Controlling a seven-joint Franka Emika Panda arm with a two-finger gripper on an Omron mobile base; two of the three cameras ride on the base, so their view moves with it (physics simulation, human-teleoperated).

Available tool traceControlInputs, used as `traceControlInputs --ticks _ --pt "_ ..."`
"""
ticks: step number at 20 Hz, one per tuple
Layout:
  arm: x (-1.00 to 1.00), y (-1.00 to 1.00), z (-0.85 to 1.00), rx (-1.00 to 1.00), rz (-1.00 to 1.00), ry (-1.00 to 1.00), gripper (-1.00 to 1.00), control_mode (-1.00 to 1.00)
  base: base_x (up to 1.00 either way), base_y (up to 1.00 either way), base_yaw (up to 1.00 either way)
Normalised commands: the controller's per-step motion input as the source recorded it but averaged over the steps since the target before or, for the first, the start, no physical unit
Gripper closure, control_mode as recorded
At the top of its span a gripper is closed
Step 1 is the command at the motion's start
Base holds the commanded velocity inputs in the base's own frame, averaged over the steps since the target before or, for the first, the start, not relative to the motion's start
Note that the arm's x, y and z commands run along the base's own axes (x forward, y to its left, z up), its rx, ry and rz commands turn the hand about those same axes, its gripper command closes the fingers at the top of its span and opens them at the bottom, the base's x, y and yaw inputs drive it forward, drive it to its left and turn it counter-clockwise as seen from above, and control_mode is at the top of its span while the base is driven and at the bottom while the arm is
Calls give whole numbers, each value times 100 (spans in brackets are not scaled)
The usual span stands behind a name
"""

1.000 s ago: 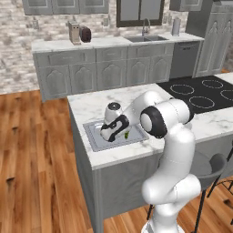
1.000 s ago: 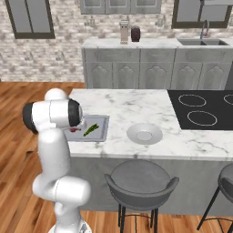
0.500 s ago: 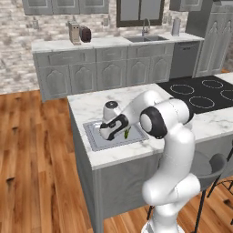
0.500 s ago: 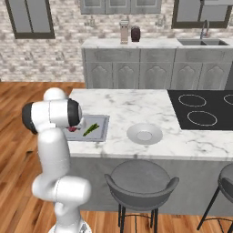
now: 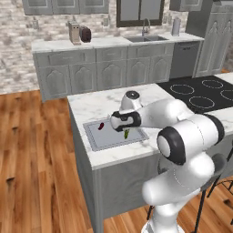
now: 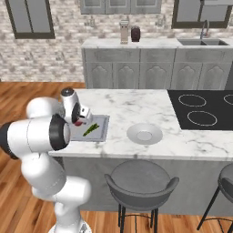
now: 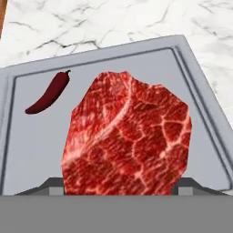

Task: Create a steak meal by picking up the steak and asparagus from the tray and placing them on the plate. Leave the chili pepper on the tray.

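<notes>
Steak (image 7: 127,136) pinched between the gripper (image 7: 119,186) fingertips at frame bottom, above the tray (image 7: 32,150), chili pepper (image 7: 48,93) at upper left.

Bright even rendered light, soft faint shadows, sharp focus, no glare

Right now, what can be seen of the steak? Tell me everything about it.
The steak is a flat, irregular slab of bright red meat marbled with pale veins, much larger than the chili pepper beside it. In the hand view it sits over the grey tray, its lower edge running down between the gripper's fingertips. It is lifted off the tray. In the right base view only a red sliver shows beside the hand.
</notes>
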Motion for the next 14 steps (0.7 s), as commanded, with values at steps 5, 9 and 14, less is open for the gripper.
traceControlInputs --ticks 5,9,14 --pt "-51 -97 63 -3 0 -4 100 -100 0 0 0" --pt "-19 -100 14 -5 0 0 100 -100 0 0 0" --pt "0 -100 1 0 -1 2 100 -100 0 0 0"
